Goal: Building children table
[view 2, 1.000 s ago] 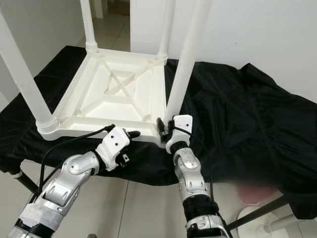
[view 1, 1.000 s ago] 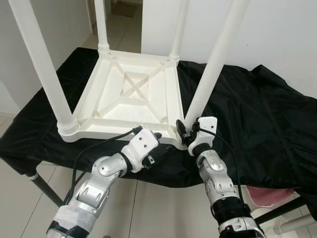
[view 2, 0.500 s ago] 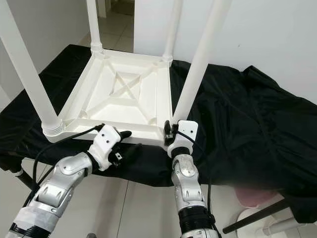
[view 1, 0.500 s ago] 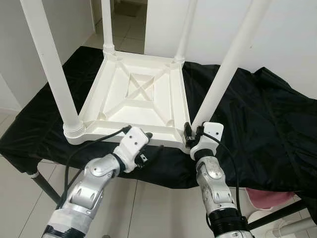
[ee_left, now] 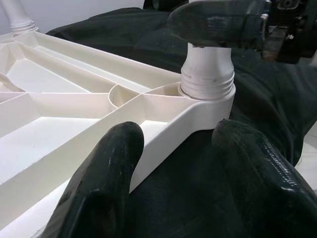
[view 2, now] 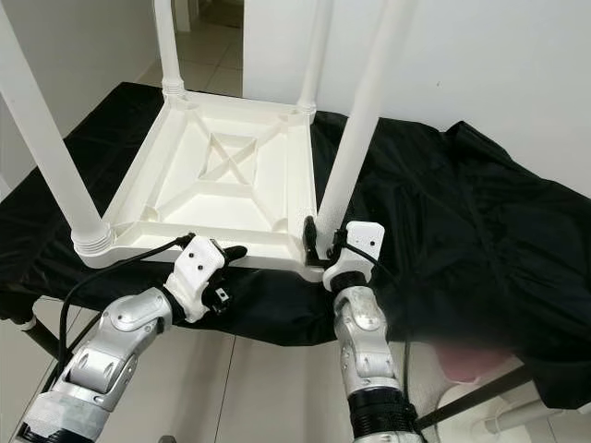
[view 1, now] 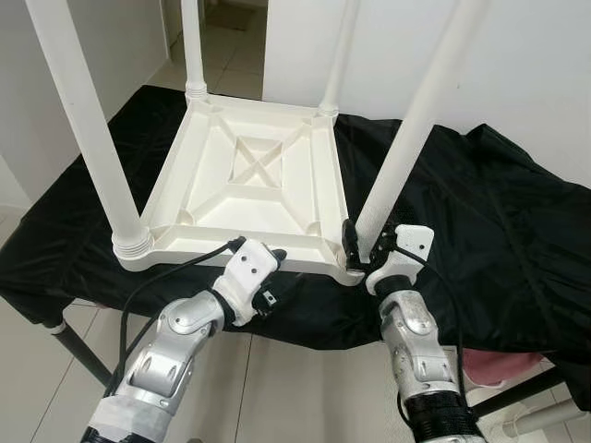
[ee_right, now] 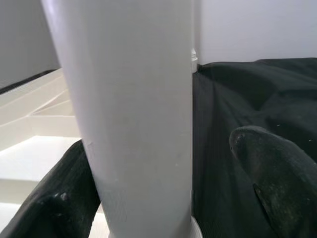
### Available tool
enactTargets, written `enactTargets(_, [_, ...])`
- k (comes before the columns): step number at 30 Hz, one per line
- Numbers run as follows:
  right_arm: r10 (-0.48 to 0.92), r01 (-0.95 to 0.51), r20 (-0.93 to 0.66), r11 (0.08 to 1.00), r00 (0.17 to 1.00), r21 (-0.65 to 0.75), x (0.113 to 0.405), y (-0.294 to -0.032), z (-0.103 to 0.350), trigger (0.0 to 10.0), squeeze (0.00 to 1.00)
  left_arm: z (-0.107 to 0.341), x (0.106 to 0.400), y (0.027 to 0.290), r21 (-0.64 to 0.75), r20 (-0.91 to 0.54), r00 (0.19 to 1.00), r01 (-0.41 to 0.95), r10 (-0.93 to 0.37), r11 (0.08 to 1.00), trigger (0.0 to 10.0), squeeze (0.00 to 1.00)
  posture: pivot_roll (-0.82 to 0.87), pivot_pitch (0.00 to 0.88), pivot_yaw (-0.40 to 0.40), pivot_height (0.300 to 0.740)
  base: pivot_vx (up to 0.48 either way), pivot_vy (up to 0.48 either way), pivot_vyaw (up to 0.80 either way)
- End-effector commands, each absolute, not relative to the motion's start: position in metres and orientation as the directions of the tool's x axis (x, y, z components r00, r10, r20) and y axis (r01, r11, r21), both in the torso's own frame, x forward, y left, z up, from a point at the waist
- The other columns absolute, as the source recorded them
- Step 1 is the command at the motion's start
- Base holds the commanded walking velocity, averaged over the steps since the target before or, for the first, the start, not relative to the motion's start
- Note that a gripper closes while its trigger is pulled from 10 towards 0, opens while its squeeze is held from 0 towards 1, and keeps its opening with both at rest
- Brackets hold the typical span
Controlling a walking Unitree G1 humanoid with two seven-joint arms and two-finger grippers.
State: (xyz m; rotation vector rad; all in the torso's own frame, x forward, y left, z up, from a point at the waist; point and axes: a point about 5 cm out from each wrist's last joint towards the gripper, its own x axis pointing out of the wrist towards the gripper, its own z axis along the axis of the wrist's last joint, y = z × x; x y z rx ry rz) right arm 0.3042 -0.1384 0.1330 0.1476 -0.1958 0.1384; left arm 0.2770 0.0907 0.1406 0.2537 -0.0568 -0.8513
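A white plastic children's table [view 1: 254, 180] lies upside down on a black cloth, its four legs pointing up. My left gripper [view 1: 275, 275] is at the table's near rim. It is open, with one finger [ee_left: 106, 173] over the rim and the other outside it. My right gripper [view 1: 365, 249] is open at the base of the near right leg [view 1: 406, 148]. The leg [ee_right: 133, 114] stands between its fingers: one rests against the leg, while the other finger [ee_right: 270, 163] stands apart from it.
The black cloth [view 1: 480, 203] covers a metal-framed stand whose leg [view 1: 78, 346] shows at lower left. Its near edge runs just under my wrists. A pink object [view 1: 503, 362] lies on the floor at lower right. White walls stand behind and at left, and a doorway opens at the far side.
The whole view has shifted a little. My right gripper has shifted slightly at the base of the near right leg. My left gripper stays at the near rim.
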Motion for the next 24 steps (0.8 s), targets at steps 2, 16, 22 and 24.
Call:
enactTargets(2, [0.267, -0.29, 0.201, 0.953, 0.943, 0.094, 0.302, -0.149, 0.129, 10.0, 0.0, 0.14, 0.273, 0.085, 0.222, -0.039, 0.653, 0.743, -0.756, 0.631, 10.0, 0.0, 0.07, 0.042, -0.118, 0.74, 0.0, 0.0, 0.0])
enactTargets(16, [0.631, -0.626, 0.061, 0.776, 0.774, -0.08, 0.329, -0.154, 0.13, 10.0, 0.0, 0.144, 0.274, 0.083, 0.233, -0.034, 0.639, 0.753, -0.769, 0.615, 10.0, 0.0, 0.09, 0.037, -0.105, 0.74, 0.0, 0.0, 0.0])
enactTargets(22, [0.678, -0.674, 0.014, 0.733, 0.735, -0.091, 0.335, -0.149, 0.128, 10.0, 0.0, 0.145, 0.274, 0.082, 0.243, -0.038, 0.634, 0.756, -0.773, 0.608, 10.0, 0.0, 0.09, 0.038, -0.105, 0.74, 0.0, 0.0, 0.0])
enactTargets(24, [0.694, -0.691, 0.002, 0.717, 0.72, -0.093, 0.337, -0.146, 0.127, 6.9, 0.0, 0.145, 0.275, 0.082, 0.247, -0.038, 0.634, 0.755, -0.773, 0.607, 10.0, 0.0, 0.09, 0.037, -0.102, 0.74, 0.0, 0.0, 0.0])
